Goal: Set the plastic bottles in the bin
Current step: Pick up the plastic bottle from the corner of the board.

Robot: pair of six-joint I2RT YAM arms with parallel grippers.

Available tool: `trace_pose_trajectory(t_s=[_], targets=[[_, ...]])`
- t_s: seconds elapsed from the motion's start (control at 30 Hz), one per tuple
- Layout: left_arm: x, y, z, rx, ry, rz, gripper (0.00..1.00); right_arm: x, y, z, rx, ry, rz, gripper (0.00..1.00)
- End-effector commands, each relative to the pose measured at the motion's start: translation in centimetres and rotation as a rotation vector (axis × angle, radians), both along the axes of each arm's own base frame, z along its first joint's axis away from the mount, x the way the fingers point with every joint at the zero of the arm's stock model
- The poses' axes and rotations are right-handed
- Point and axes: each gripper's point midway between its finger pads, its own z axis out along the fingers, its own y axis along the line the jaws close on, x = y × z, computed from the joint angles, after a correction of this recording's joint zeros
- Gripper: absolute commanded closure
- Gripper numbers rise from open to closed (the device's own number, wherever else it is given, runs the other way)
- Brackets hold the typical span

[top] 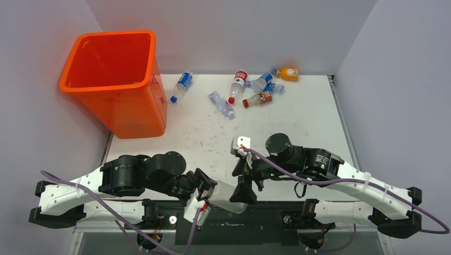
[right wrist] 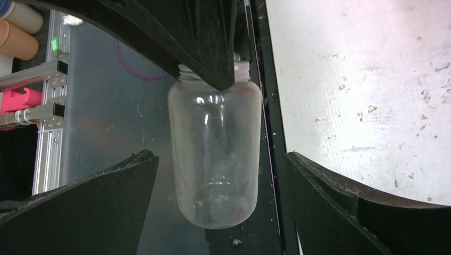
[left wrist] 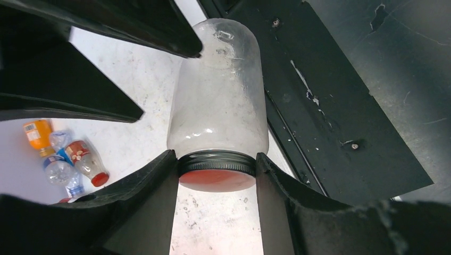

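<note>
Plainly, my left gripper (left wrist: 216, 166) is pinched narrow on the dark screw lid of a jar-shaped clear bottle (left wrist: 218, 101). The bottle's body juts past its fingertips into the wide-spread right gripper (right wrist: 220, 159), which touches neither side. I judge it empty, light, thin-walled and slick, so the stiff lid is the sounder hold. The left wrist view shows that pinch and the right wrist view shows the gaps. Only the top view shows the orange bin (top: 106, 86), well beyond the left gripper; the loose bottles (top: 250, 90) lie far ahead of the right.

a lab cell: grey panels (top: 239, 32) wall in a white table (top: 298, 122).
</note>
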Motion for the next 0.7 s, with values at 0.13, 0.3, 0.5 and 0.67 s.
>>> trace_pose_trajectory(t_s=[0.13,0.3,0.5,0.67], targets=[[-0.4,0.2,4.2,-0.147,-0.036,-0.036,1.00,-0.1,1.5,-1.3,0.005,0.001,0.052,0.10],[-0.3,0.0,4.7,-0.165,-0.041,-0.037,1.00,-0.5,2.2,-1.3,0.017,0.018,0.085,0.10],[0.1,-0.4,5.0,-0.191,-0.058,-0.023,1.00,-1.0,2.9,-2.0,0.019,0.057,0.118,0.10],[0.1,-0.8,5.7,-0.233,-0.069,-0.026,1.00,-0.9,3.3,-3.4,-0.016,0.088,0.113,0.08]])
